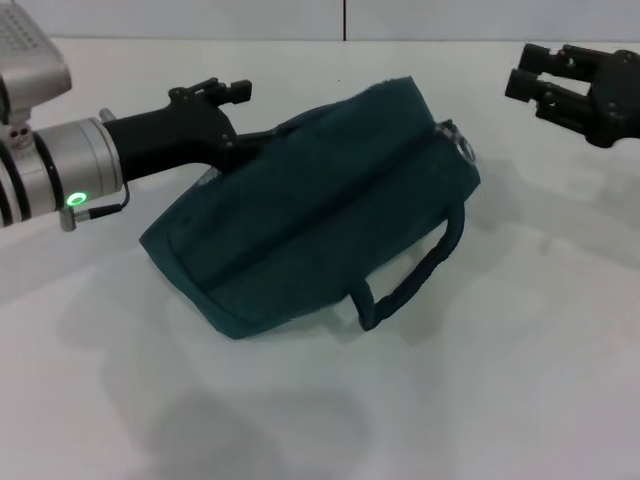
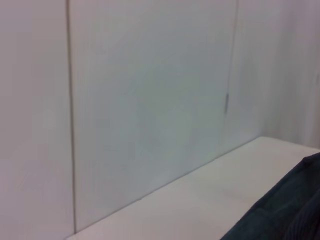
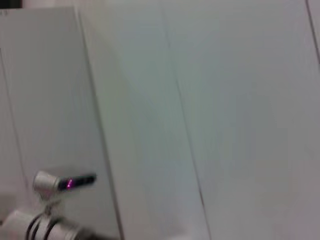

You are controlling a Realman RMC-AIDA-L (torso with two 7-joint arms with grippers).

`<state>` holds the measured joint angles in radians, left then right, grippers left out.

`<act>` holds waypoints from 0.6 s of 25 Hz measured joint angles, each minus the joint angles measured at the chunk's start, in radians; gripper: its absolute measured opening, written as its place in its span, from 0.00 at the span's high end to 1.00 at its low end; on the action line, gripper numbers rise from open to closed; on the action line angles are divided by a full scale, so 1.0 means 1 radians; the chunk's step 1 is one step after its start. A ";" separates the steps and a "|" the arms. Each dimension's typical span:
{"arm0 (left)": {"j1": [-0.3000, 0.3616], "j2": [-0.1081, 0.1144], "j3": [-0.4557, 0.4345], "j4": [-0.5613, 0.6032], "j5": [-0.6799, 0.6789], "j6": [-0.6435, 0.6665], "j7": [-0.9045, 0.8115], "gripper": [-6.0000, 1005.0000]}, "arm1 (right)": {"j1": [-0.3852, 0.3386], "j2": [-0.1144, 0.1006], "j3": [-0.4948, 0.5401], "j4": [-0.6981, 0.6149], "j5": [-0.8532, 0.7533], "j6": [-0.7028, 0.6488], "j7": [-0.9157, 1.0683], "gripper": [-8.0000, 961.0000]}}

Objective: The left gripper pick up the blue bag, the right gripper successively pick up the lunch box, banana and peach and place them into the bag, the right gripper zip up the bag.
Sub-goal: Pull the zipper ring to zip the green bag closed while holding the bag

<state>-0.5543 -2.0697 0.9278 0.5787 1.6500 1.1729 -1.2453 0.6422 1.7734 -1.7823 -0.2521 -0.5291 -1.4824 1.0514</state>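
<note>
Bag lies across the middle of the head view, dark teal, on its side on the table. The left gripper, reaching in from the left edge, is open at the bag's upper left edge, not holding it. The strap hangs loose at lower right. At upper right the right gripper hovers apart from the bag; whether its fingers are spread, I cannot tell. No lunch box, banana or peach shows.
</note>
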 joint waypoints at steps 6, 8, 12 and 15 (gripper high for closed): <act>-0.018 0.003 0.001 -0.012 0.000 -0.011 0.008 0.12 | 0.012 0.033 0.018 -0.044 -0.153 0.042 -0.004 0.56; -0.020 0.001 0.002 -0.009 -0.003 -0.012 0.009 0.12 | 0.022 0.057 0.018 -0.071 -0.191 0.074 -0.007 0.56; -0.018 -0.003 -0.005 -0.008 -0.025 -0.008 0.022 0.12 | 0.036 0.111 0.020 -0.128 -0.245 0.179 -0.015 0.57; -0.015 -0.001 -0.007 -0.006 -0.086 0.039 0.023 0.12 | 0.038 0.141 0.021 -0.154 -0.252 0.244 -0.038 0.57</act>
<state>-0.5697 -2.0703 0.9212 0.5728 1.5638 1.2121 -1.2227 0.6806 1.9144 -1.7611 -0.4060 -0.7807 -1.2385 1.0137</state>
